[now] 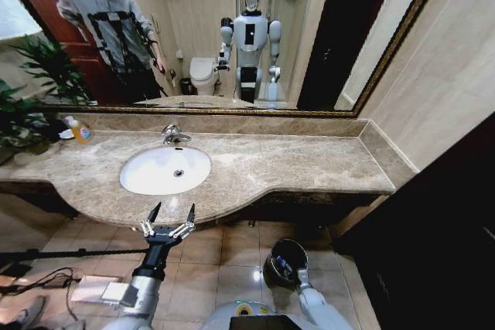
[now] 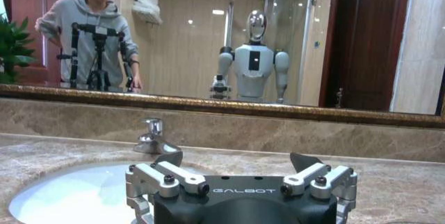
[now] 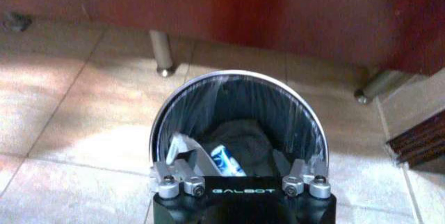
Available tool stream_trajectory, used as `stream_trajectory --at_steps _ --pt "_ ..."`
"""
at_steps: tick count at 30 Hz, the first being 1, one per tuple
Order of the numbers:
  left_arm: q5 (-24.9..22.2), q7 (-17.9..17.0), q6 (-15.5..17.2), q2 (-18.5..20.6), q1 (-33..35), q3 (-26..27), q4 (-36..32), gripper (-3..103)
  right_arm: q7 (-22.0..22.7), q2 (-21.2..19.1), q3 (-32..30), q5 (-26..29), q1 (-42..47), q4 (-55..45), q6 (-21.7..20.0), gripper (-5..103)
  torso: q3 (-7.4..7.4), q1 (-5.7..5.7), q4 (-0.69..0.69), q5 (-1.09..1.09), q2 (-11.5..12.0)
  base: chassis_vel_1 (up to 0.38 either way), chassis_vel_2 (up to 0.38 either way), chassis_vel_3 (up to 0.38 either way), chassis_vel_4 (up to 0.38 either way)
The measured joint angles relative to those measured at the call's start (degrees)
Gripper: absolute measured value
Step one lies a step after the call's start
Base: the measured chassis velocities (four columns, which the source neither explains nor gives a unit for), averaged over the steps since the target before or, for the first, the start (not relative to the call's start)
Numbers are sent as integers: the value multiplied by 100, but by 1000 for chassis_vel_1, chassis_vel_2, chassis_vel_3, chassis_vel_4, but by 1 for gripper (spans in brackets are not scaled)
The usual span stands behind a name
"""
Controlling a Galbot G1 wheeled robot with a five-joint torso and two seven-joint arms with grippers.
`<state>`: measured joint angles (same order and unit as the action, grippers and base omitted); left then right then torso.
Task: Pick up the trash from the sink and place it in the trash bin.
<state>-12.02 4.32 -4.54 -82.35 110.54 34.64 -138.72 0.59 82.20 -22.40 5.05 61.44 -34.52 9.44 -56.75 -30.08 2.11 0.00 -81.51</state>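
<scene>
Glossy white sink (image 1: 155, 175), polished marble counter (image 1: 294, 164), seemingly plastic-lined black trash bin (image 3: 236, 104).

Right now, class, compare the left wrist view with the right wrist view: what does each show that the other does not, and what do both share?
Left wrist view alone: the sink, its chrome faucet, the marble counter and the mirror, with the left gripper open before the basin.

Right wrist view alone: the trash bin on the floor tiles, trash inside, right gripper open over it.

Shared: each shows its own open jaws.

Left gripper (image 2: 236, 160), jaws apart, before sink (image 2: 62, 195).
</scene>
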Motion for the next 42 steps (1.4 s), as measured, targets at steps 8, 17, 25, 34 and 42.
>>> stream_trajectory --at_steps 8,17,25,34,42 --pt "0 0 0 0 0 0 0 100 -6 -179 -103 230 684 -1565 -155 99 0 0 0 -1 0 0 0 0 0" --pt "0 0 0 0 0 0 0 100 104 -255 -756 359 1798 -4025 -7 100 0 1 0 0 0 0 0 0 0" --pt "0 0 0 0 0 0 0 100 91 -64 -1398 836 2691 -6374 -369 100 1 1 0 -1 0 0 0 0 0" --pt "0 0 0 0 0 0 0 100 73 356 -1693 899 3721 -8684 -486 100 1 1 0 -1 0 0 0 0 0" --pt "0 0 0 0 0 0 0 100 87 560 -1772 455 4162 -9334 -61 100 0 1 0 0 0 0 0 0 0"
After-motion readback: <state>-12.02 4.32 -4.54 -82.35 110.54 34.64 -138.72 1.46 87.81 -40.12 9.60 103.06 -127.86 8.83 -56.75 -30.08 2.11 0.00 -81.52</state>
